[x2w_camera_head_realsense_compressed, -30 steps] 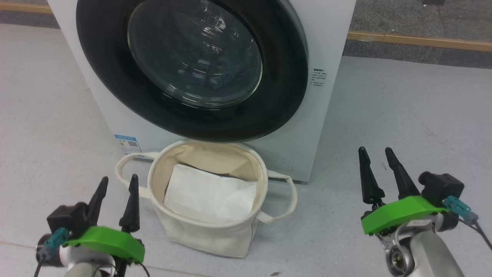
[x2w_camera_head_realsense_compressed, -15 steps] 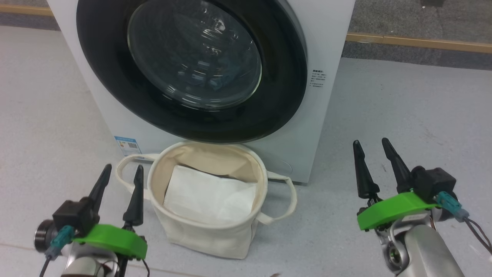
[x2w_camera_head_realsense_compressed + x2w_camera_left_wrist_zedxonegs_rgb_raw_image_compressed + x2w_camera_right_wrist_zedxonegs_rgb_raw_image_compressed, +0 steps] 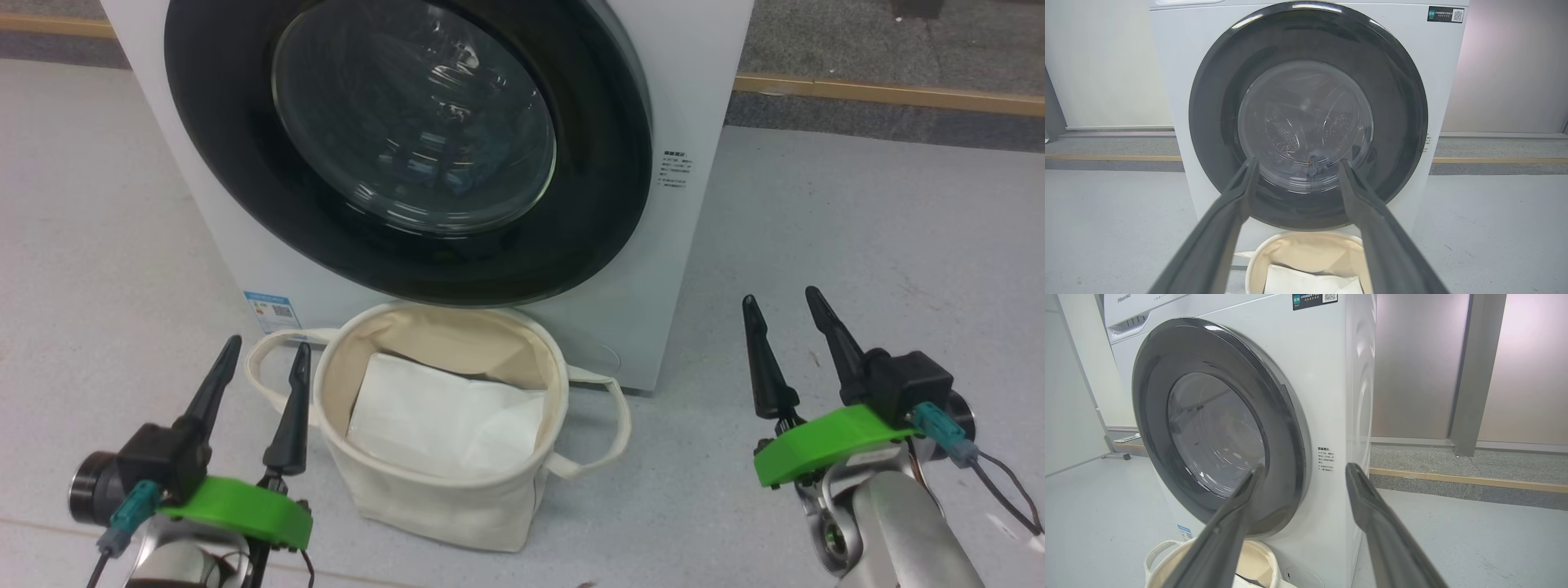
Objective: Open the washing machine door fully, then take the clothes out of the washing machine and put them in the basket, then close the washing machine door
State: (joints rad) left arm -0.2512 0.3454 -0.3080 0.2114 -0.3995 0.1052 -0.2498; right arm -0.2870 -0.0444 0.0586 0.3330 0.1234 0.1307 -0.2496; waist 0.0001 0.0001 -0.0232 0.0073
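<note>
A cream canvas basket (image 3: 441, 510) holding a folded white sheet (image 3: 445, 425) stands just before the white washing machine (image 3: 694, 82), below its black-rimmed door (image 3: 604, 163), which lies flat against the front. Behind the glass, low in the drum, the bluish clothes (image 3: 1314, 165) show dimly. The floor (image 3: 857, 245) is pale grey, with a wooden strip (image 3: 890, 86) behind. The left gripper (image 3: 270, 343) and right gripper (image 3: 779, 294) flank the basket, fingers spread wide and empty, pointing at the machine.
</note>
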